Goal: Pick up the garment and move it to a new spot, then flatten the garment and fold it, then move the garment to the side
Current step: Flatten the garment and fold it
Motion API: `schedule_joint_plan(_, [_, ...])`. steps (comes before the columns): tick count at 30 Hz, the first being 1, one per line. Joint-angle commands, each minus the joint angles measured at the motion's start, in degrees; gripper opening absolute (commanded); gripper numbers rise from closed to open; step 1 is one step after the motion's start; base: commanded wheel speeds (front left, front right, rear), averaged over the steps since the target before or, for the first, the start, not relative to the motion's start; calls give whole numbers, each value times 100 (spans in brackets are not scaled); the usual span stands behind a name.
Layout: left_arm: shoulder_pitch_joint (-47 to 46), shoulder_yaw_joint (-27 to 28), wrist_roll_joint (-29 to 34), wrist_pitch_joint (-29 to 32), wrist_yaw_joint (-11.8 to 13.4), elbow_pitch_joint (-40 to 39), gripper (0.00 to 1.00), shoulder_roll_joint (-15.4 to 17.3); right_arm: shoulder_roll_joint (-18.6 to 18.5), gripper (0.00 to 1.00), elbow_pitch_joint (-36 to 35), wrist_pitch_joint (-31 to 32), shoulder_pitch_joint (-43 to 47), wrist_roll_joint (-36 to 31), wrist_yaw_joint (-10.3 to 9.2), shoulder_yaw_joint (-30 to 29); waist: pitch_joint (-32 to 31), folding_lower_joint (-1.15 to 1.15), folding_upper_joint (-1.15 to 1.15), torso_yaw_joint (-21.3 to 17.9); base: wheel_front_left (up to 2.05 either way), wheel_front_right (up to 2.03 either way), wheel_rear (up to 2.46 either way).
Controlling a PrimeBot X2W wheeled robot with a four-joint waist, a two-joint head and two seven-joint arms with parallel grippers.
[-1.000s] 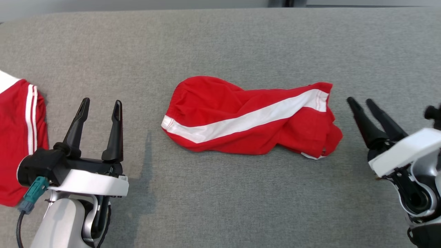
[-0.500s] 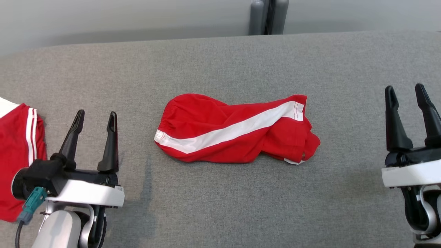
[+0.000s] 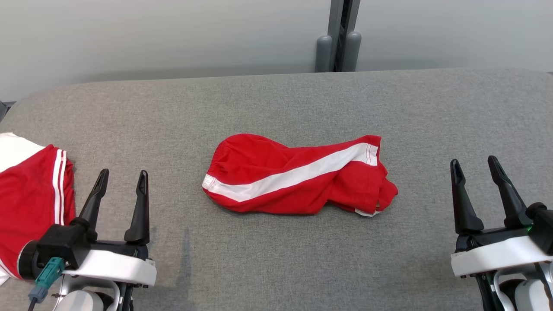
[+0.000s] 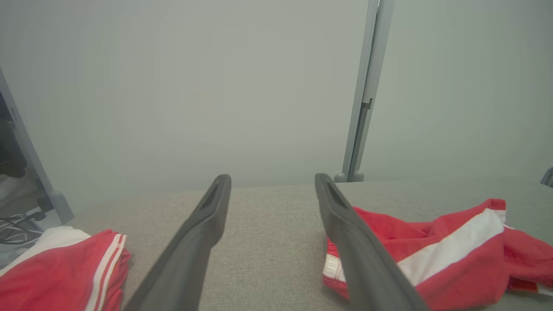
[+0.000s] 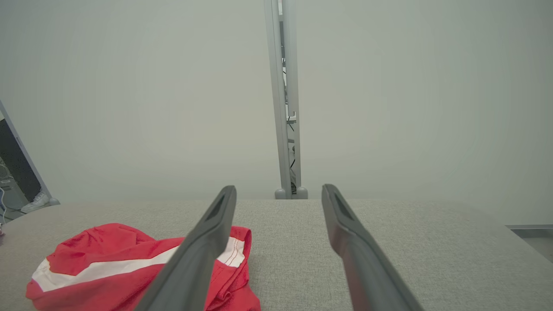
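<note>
A crumpled red garment (image 3: 298, 181) with a broad white stripe lies in the middle of the grey table (image 3: 276, 99). It also appears low and right in the left wrist view as the garment (image 4: 449, 255), and low and left in the right wrist view as the garment (image 5: 108, 263). My left gripper (image 3: 123, 179) stands open at the lower left, well apart from it. At the lower right my right gripper (image 3: 475, 166) is open too, clear of the cloth. Nothing sits between either pair of fingers.
Another red garment (image 3: 30, 203) with thin white stripes lies at the table's left edge, beside my left arm; it shows too as red cloth (image 4: 60, 272) in the left wrist view. A grey post (image 3: 339, 39) stands behind the table against a pale wall.
The head camera has tilted up, so the far table edge and wall came into view. My right gripper swung from a leftward slant to nearly upright. The garment lies unchanged.
</note>
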Motion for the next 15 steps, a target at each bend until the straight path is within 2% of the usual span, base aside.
schedule_joint_plan(1, [49, -11, -23, 21, 38, -16, 100, 27, -8, 100, 12, 16, 63, -25, 3, -4, -19, 0, 0, -10, 0, 0, 0])
schedule_joint_plan(15, [-154, -81, -46, 78, 19, -17, 100, 80, 36, 100, 50, 124, 10, 14, 2, 11, 66, 0, 0, -40, 0, 0, 0])
